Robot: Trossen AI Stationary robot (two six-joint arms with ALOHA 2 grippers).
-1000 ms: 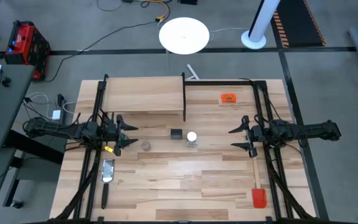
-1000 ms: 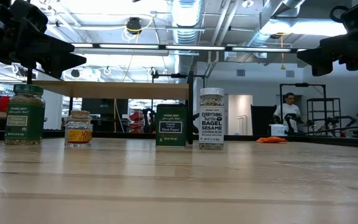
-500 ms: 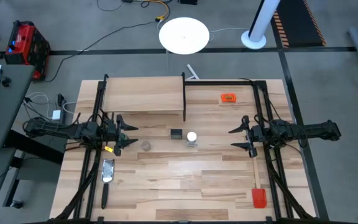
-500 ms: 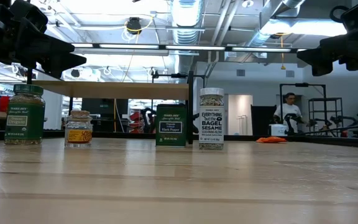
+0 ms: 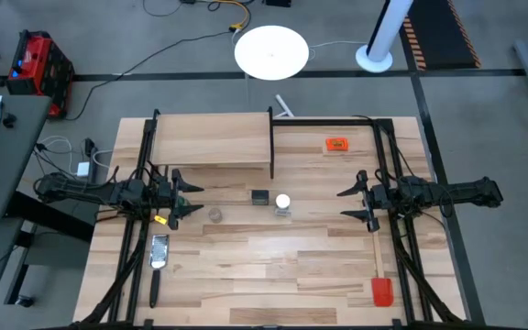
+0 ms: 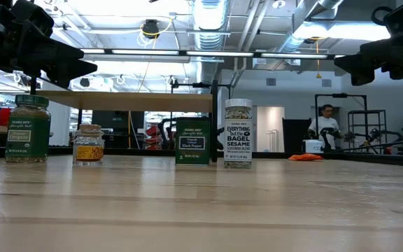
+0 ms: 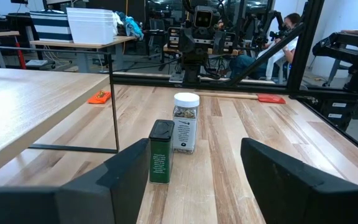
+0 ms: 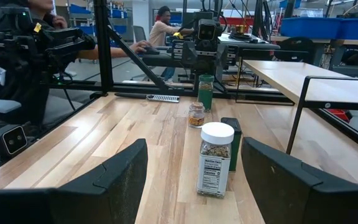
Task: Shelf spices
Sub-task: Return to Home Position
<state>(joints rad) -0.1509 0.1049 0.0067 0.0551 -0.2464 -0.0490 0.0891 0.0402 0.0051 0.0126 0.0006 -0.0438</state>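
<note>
The spices stand upright on their bases in a loose row mid-table. The green-lidded jar (image 6: 28,129) is below my left gripper (image 5: 189,200), then come the brownish jar (image 5: 215,214), the black tin (image 5: 260,196) and the clear white-lidded jar (image 5: 283,203). The light-wood shelf (image 5: 212,139) stands on its black frame at the far left of the table. My left gripper hangs open above the table's left side. My right gripper (image 5: 344,203) is open above the right side, facing the jars. In the left wrist view, the tin (image 7: 161,152) and white-lidded jar (image 7: 185,122) sit ahead of the fingers.
A flat orange tag (image 5: 336,144) lies far right of the shelf. A red-headed spatula (image 5: 379,275) with a wooden handle lies under my right arm. A metal grater (image 5: 159,252) lies near left. Bare wood stretches along the near edge. A person (image 6: 324,126) sits in the room beyond.
</note>
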